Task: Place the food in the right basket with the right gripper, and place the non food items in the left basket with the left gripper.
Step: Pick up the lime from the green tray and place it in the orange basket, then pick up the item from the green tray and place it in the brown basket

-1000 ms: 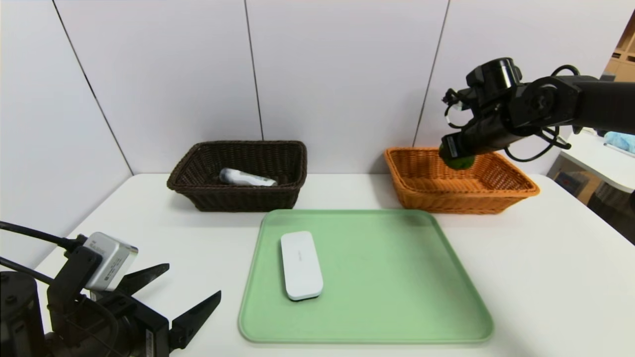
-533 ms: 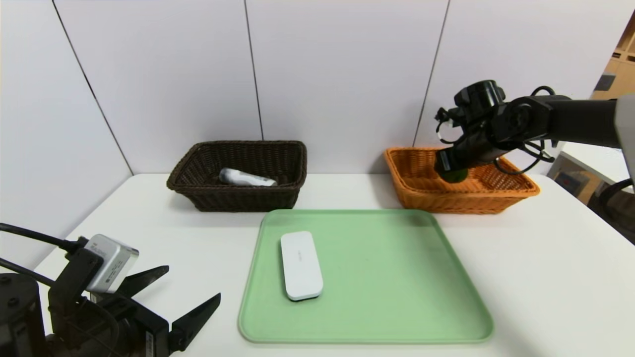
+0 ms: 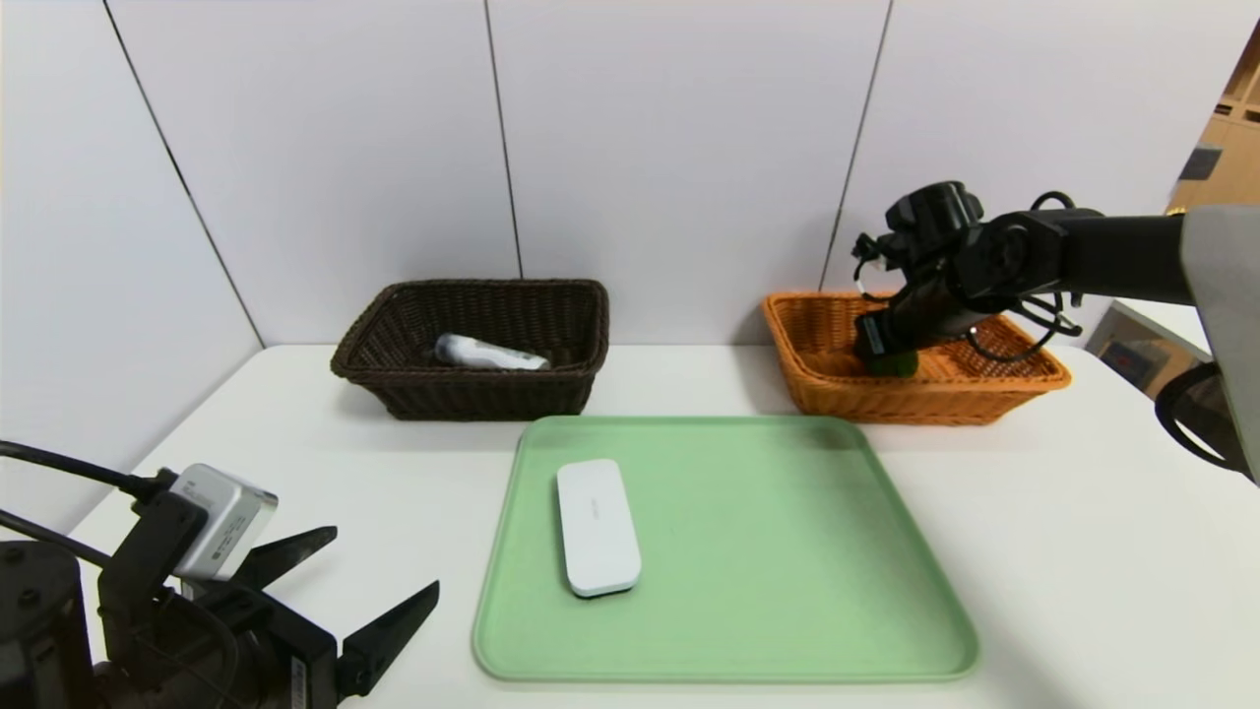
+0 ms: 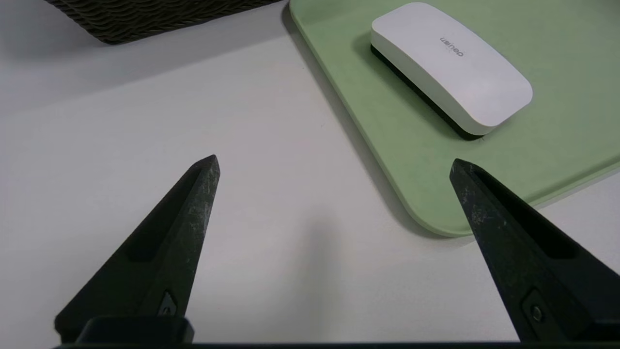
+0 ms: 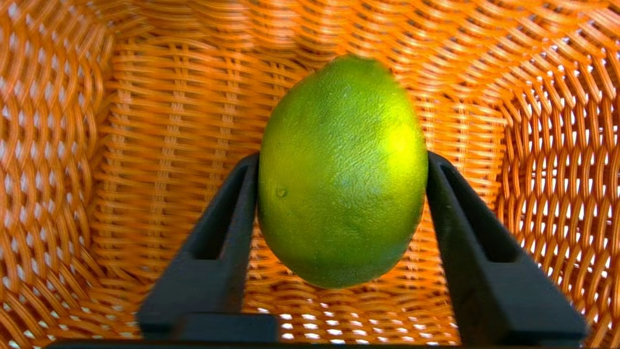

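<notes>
the white table [image 3: 1083, 551] took up most of the view, with the green tray [image 3: 787, 551] sitting in the middle of it. behind the tray were the two baskets against the wall, the dark brown basket [image 3: 472, 394] on the left and the orange basket [image 3: 925, 399] on the right, well apart. the brown one already had the white bottle [image 3: 487, 353] lying in it. the flat white case [image 3: 597, 527] was on the tray's left half, not yet sorted.

the right gripper [image 3: 886, 354] was dipped inside the orange basket with the lime [image 5: 343, 169] between its fingers. in the wrist view the fingers sat right at the fruit's sides, and honestly i couldn't tell if they were gripping it or had just let go, so call it a narrow-ish spread around the lime. it looked low over the basket floor.

imo the way to do this bit well: open fully while low so the lime drops short and doesn't roll, then pull straight up and back without catching the rim.

the left gripper [image 4: 334, 165] was parked near the table's front left corner, fingers spread wide, holding nothing, with the case just ahead of it.
</notes>
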`<move>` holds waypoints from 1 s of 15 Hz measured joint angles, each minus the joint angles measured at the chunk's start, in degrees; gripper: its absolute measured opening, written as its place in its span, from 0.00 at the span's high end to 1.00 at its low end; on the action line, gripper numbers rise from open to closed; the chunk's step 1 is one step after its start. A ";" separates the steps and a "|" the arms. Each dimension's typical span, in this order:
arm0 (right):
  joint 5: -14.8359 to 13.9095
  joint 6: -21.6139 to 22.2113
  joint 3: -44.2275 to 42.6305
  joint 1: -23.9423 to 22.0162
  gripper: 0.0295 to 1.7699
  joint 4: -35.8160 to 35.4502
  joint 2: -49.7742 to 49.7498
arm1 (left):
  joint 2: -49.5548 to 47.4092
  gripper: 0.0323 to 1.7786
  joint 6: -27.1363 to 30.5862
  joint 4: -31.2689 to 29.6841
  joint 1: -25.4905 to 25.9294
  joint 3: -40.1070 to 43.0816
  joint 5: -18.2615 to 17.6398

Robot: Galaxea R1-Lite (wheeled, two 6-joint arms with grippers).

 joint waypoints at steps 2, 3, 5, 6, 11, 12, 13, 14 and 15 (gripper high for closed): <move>-0.20 -0.11 0.17 0.13 0.27 -0.22 0.06 | 0.13 0.05 0.06 0.00 0.00 -0.24 -0.01; -0.22 -0.09 0.17 0.16 0.24 -0.35 0.09 | 0.16 0.05 0.11 0.00 0.00 -0.28 0.00; -0.27 -0.06 0.11 0.18 0.20 -0.27 -0.05 | 0.22 0.05 0.11 -0.10 0.00 -0.28 0.02; -0.27 -0.04 0.12 0.20 0.18 -0.17 -0.28 | 0.24 0.05 0.11 -0.11 0.00 -0.30 0.00; 0.20 0.49 4.56 0.41 0.11 -0.11 -5.03 | 0.24 0.05 0.17 -0.10 0.00 -0.27 0.00; 0.44 0.35 6.40 0.51 0.10 -0.22 -6.83 | 0.27 0.05 0.13 -0.07 0.00 -0.27 0.00; 0.96 0.22 8.33 0.71 0.09 -0.33 -8.90 | 0.33 0.05 0.11 -0.10 0.00 -0.35 -0.01; 1.68 0.11 10.53 0.88 0.09 -0.38 -11.39 | 0.35 0.05 0.09 -0.10 0.00 -0.38 0.00; 2.12 0.02 12.47 1.15 0.08 -0.48 -13.90 | 0.38 0.05 0.11 -0.11 0.00 -0.39 0.00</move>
